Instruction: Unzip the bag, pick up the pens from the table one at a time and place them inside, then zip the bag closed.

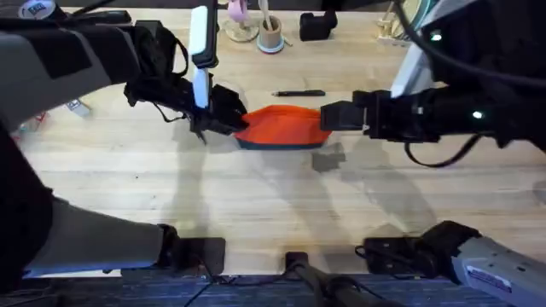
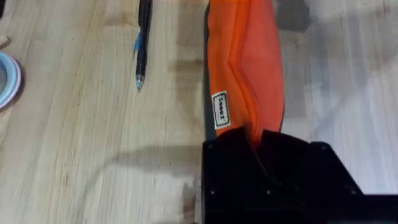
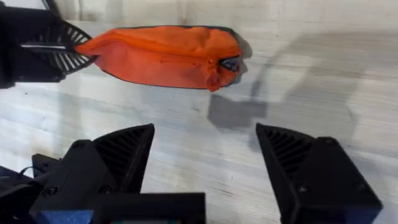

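Bag [image 1: 281, 126] lies mid table [image 1: 256, 205], long axis left-right between my two arms. Left gripper [image 1: 230, 122] clenched on bag's left end, pinning it. Right gripper [image 3: 205, 155] released, jaws wide, just off right end where zipper pull [image 3: 214, 78] sits, so right arm nearer. Soft wrinkly orange fabric, navy base. One pen [image 1: 299, 93] just behind bag, thin black stick; planked wood.
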You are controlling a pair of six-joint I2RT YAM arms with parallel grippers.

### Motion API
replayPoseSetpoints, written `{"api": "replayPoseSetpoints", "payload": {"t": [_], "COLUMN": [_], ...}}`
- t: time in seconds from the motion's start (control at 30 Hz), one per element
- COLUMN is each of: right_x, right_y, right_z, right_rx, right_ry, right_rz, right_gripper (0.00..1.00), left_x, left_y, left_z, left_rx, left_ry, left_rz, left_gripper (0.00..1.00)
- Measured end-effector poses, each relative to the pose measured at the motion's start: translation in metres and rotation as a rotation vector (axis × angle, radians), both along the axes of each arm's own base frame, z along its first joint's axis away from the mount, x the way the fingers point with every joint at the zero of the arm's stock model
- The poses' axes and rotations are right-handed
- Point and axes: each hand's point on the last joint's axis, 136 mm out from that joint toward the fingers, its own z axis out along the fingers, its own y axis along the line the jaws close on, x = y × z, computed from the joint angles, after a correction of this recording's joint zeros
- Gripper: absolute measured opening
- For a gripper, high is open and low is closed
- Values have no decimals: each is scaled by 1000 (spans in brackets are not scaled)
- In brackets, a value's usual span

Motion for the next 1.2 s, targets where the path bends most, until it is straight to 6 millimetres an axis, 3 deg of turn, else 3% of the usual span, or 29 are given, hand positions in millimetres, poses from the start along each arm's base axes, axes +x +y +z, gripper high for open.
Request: {"api": "replayPoseSetpoints", "payload": {"t": [0.33,0.8,1.07,1.2], "right_x": [10,31,28,31], "right_y": [11,22,29,37], "right_z": [-30,-50,-69,-67], "right_rx": [-22,-8,22,41], "right_ry": [99,93,95,69], "right_rz": [12,-7,-35,-33], "right_gripper": [997,997,996,996], "left_x": [0,0,0,0], "left_y": [0,0,0,0], "left_z": [0,0,0,0], "left_rx": [0,0,0,0], "left_ry": [0,0,0,0], "left_rz": [0,0,0,0], "left_gripper": [42,43,42,42]}}
